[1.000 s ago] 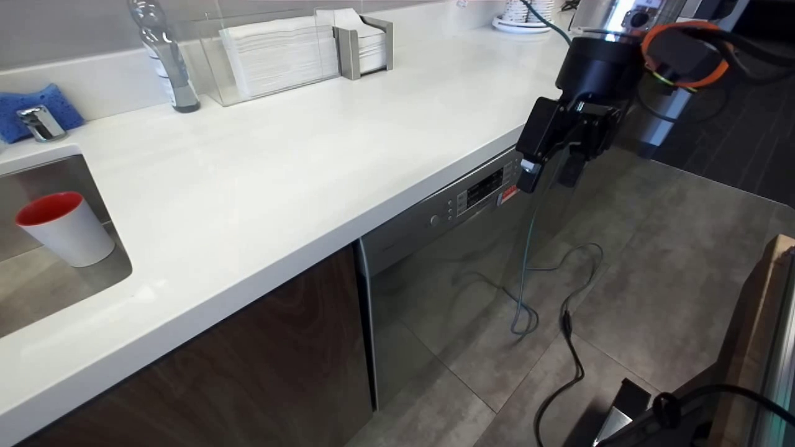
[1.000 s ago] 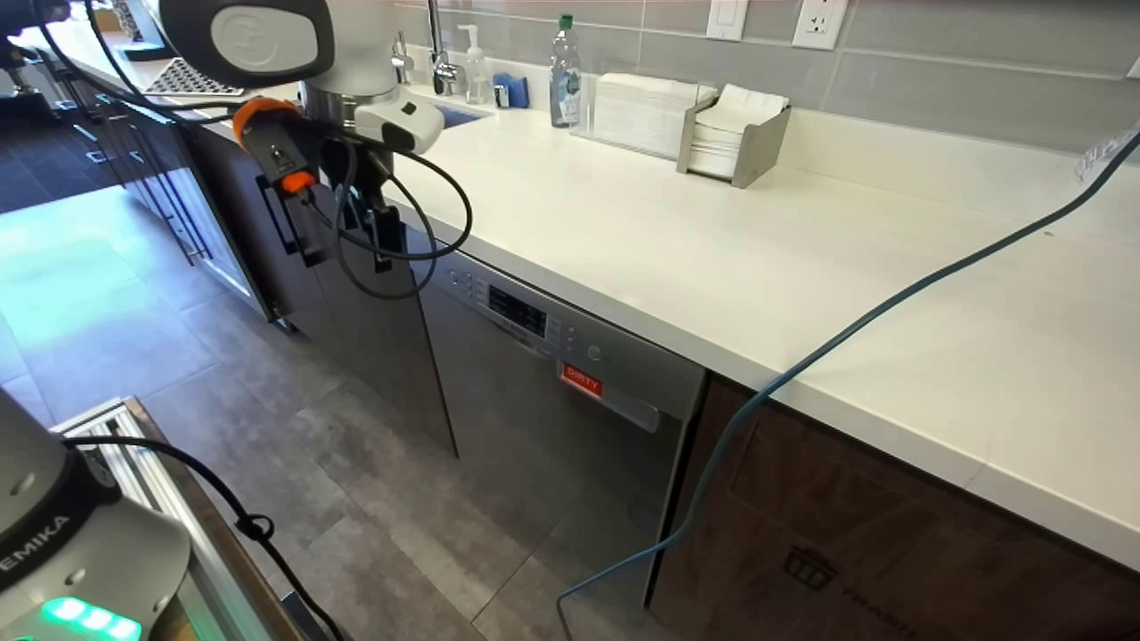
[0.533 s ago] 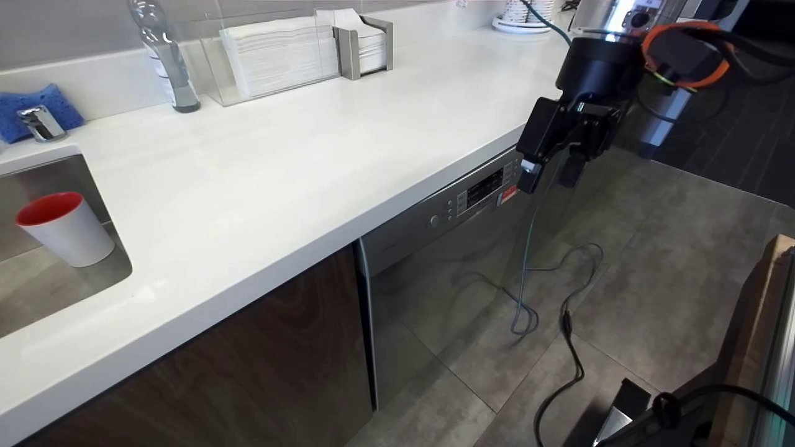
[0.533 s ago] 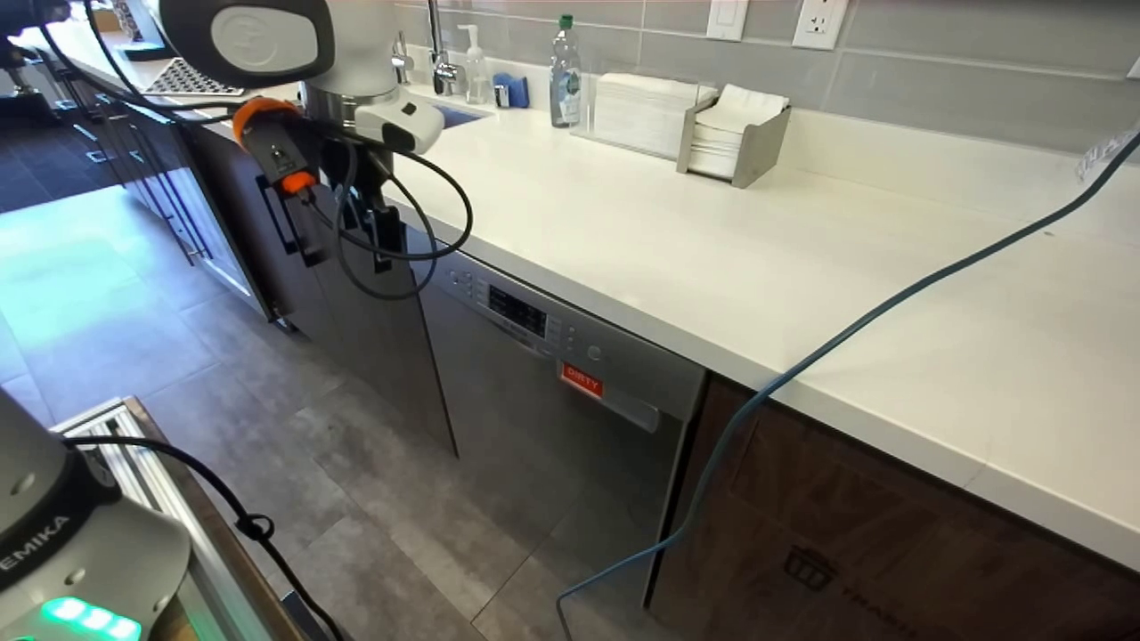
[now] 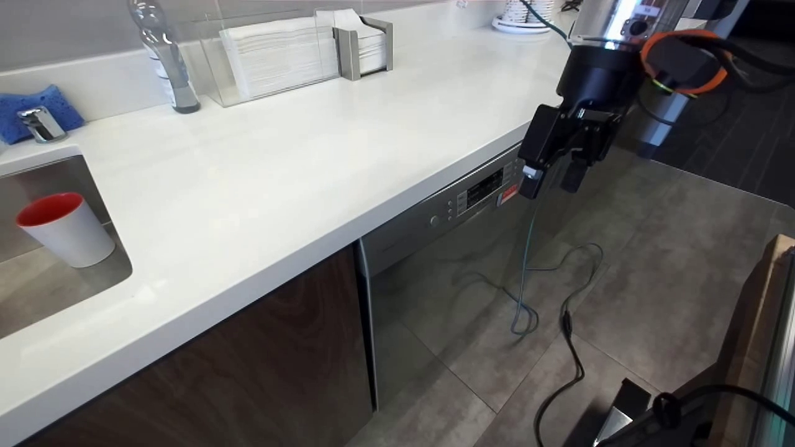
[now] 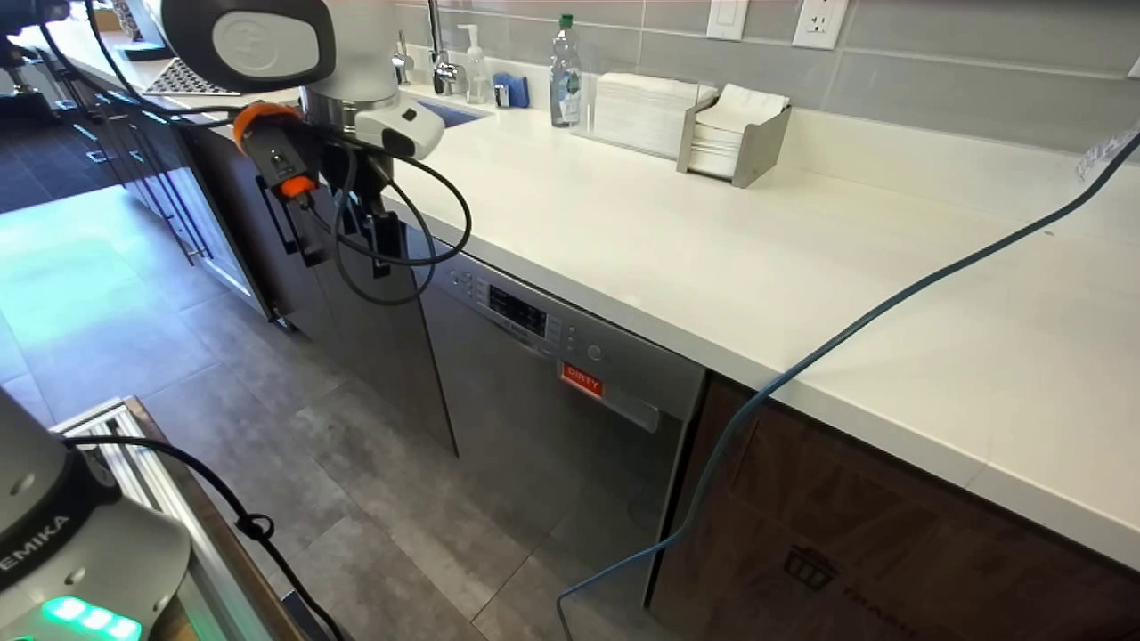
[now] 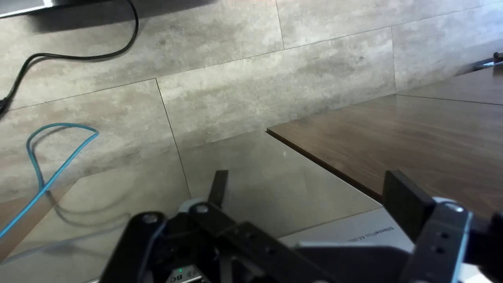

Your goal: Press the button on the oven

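The dishwasher is a stainless-steel front [image 5: 428,292] under the counter edge, also in an exterior view [image 6: 534,445] and the wrist view [image 7: 275,181]. Its top control strip [image 5: 397,239] has small buttons, a round button [image 5: 434,221] and a dark display [image 6: 517,309]. A red label reading "DIRTY" [image 6: 582,378] sits below the strip. My gripper [image 5: 551,184] hangs in front of the appliance, pointing down, apart from the buttons. In the wrist view the gripper [image 7: 308,177] is open and empty, its fingers wide apart. The strip's lettering [image 7: 369,234] shows between them; most buttons are hidden there.
The white counter edge [image 5: 397,211] overhangs the strip. A brown wooden cabinet door [image 5: 248,360] adjoins the appliance. A teal cable [image 6: 712,454] hangs across an exterior view. Napkin holders [image 6: 739,142], a bottle [image 6: 565,76] and a sink with a cup [image 5: 68,230] are on the counter.
My gripper has moved slightly down over the last half second. It stays open. The appliance and the things on the counter have not moved.
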{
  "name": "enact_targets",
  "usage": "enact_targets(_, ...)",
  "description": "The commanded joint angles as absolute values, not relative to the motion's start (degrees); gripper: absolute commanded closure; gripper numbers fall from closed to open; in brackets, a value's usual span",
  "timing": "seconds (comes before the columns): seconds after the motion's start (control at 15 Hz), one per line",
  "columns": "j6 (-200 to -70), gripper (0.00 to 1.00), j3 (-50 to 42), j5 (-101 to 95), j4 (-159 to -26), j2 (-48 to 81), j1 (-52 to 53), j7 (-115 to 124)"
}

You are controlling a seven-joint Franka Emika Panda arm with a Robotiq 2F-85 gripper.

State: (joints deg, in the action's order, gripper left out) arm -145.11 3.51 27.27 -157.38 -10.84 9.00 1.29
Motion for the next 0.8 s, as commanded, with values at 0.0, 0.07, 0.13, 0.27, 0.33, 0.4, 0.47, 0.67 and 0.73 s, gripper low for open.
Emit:
enact_targets(0.0,-146.81,0.00,3.96,26.88,-157.06,-5.12,8.61,2.50)
enact_targets(0.07,-147.34,0.00,4.25,25.88,-157.16,-3.90,8.41,2.97)
enact_targets(0.13,-148.72,0.00,4.38,25.79,-157.26,-2.86,8.41,2.56)
enact_targets(0.27,-151.18,0.00,4.77,24.10,-157.31,-0.93,8.18,3.54)
enact_targets(0.33,-153.36,0.00,4.98,23.58,-157.42,0.28,8.24,3.70)
enact_targets(0.4,-155.62,0.00,5.13,23.55,-157.49,1.29,8.36,3.14)
enact_targets(0.47,-158.08,0.00,5.35,23.84,-157.51,2.40,8.46,2.59)
enact_targets(0.67,-165.32,0.00,6.96,26.81,-157.27,5.05,8.68,0.13)
enact_targets(0.73,-167.02,0.00,7.52,26.91,-157.18,6.11,8.48,-0.14)
